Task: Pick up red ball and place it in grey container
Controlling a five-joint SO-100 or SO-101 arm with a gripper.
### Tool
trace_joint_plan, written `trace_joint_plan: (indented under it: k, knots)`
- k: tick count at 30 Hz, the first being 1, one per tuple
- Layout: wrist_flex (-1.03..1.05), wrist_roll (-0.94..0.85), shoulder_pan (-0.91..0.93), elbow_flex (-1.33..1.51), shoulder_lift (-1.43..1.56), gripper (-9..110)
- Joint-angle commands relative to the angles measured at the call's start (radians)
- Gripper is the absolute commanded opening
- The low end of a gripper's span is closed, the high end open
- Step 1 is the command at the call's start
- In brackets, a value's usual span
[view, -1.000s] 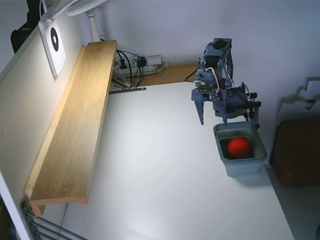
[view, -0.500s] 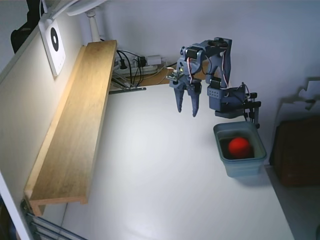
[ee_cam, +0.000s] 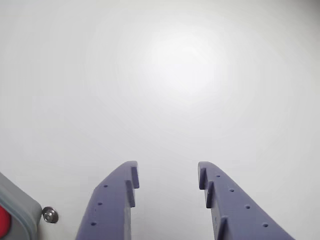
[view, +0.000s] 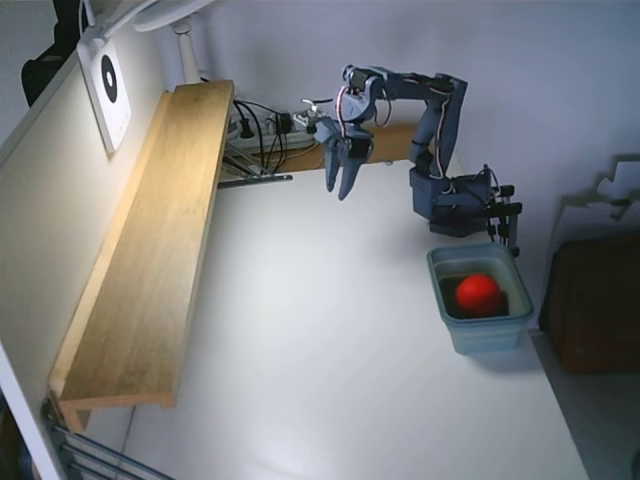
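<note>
Since the earlier frame your blue two-finger gripper [view: 340,193] has swung left, away from the grey-blue plastic tub [view: 485,336], fingers spread and empty. Your smooth red ball [view: 478,292] sits inside it. Only the fixed view shows the long wooden shelf [view: 150,250]; the white table [ee_cam: 165,75] fills the wrist view.

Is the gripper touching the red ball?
Apart. The fixed view shows the gripper raised over the table, far from the red ball lying in the grey container.

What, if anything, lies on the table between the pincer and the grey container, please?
Nothing: in the fixed view only bare white table separates the open, empty pincer from the grey container holding the red ball.
</note>
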Motion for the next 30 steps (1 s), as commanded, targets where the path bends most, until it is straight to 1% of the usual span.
trace_joint_plan:
  k: [1,17,30]
  knots:
    - [0.038,0.002,0.078,-0.054,0.06,10]
    - [0.155,0.002,0.402,-0.109,0.134,1]
    - [0.204,0.002,0.539,-0.133,0.165,-3]
